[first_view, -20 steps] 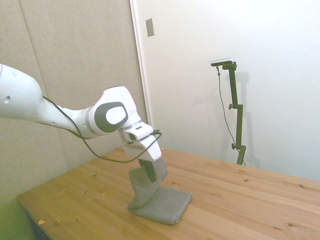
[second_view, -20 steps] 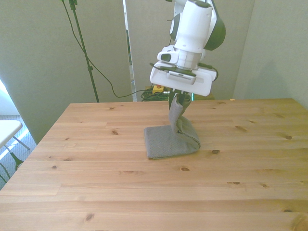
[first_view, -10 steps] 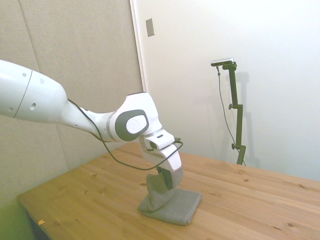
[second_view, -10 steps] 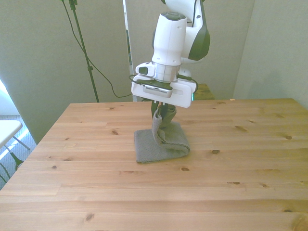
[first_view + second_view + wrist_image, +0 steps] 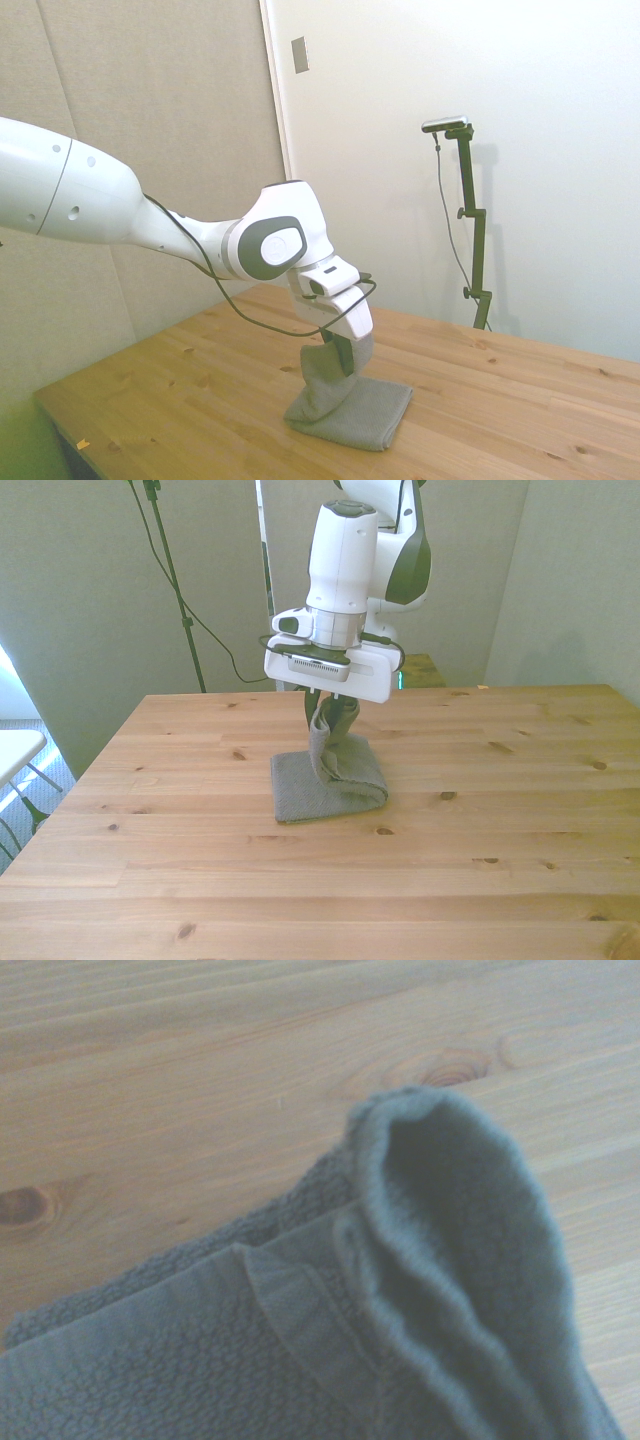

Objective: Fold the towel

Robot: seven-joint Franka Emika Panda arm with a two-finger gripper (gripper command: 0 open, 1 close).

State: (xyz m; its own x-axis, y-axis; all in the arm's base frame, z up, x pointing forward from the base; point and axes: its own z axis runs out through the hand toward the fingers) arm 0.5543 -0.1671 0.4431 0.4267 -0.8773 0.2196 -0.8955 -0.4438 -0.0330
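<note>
Since a second ago, arm and towel are shifting toward the front view's left, and in the side view toward frame right; the lifted cloth is hanging lower now. Table (image 5: 500, 820) is filling the lower half of the front view. Arm (image 5: 150, 225) is reaching in from the side view's left, wrist bending down over frame centre. Towel (image 5: 325, 788) is lying mid-table, one part flat on the wood, the other rising as a rolled fold (image 5: 470, 1250) into the gripper (image 5: 326, 710). Gripper is clenching that raised edge, just above the flat part.
</note>
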